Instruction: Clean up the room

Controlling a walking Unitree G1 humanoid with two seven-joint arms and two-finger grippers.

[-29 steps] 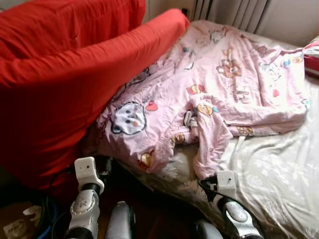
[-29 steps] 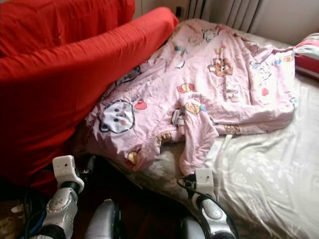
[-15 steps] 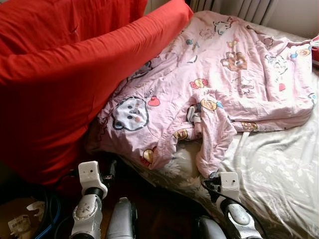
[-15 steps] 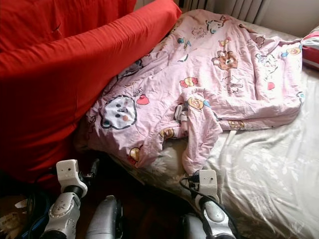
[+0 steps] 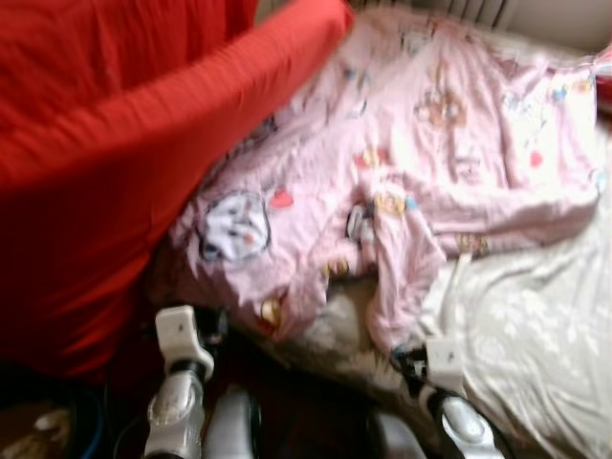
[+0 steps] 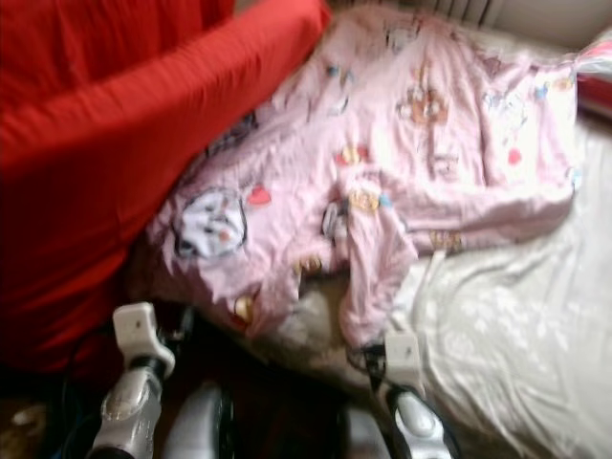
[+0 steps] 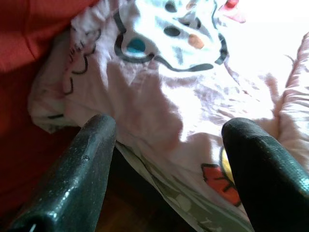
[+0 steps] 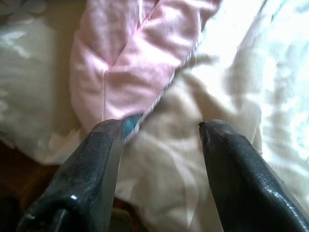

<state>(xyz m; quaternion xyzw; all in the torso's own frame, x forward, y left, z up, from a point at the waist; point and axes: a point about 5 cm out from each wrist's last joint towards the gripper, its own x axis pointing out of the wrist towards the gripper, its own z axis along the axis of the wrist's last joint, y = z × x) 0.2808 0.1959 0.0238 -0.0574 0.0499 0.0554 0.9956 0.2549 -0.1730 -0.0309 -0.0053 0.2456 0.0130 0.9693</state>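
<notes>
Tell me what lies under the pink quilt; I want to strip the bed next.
The pink quilt lies on a pale patterned sheet, bare beside it. What the quilt covers is hidden. A red cover overlaps its edge.

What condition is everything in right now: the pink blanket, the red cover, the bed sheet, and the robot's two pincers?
Pink blanket: rumpled, spread over the bed, one corner drooping off the edge.
Red cover: draped, overlapping the blanket's side.
Bed sheet: wrinkled, partly covered.
Left pincer: open, holding nothing.
Right pincer: open, holding nothing.

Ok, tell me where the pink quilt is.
The pink quilt lies crumpled across the bed, its left edge against the red cushion.
</notes>
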